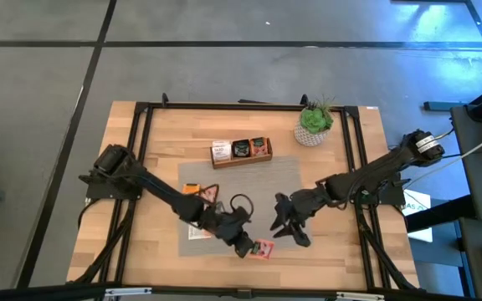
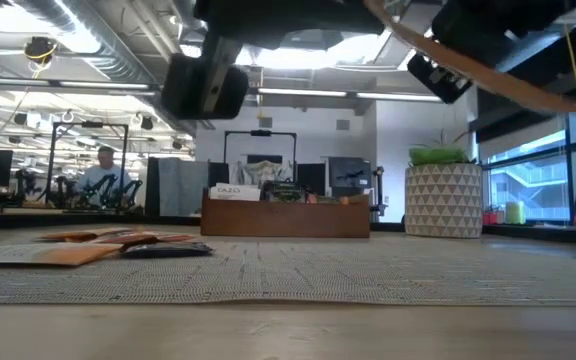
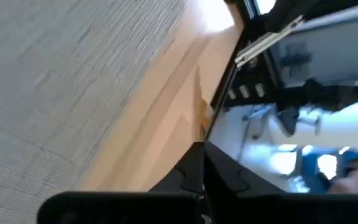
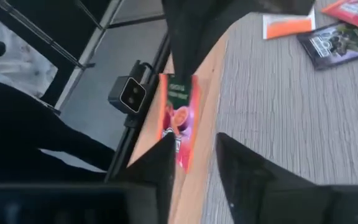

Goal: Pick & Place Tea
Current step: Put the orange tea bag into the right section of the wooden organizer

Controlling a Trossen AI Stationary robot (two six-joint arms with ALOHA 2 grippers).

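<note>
Pink sachet (image 4: 179, 121) hanging from left pincer (image 1: 248, 246) — right pincer (image 4: 191, 155) alongside

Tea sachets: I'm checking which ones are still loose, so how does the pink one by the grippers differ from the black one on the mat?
The pink sachet is held in the air by the left gripper; the black sachet lies flat and untouched. The pink sachet is over the bare wooden table; the black sachet rests on the grey mat. Both are flat, printed packets.
</note>
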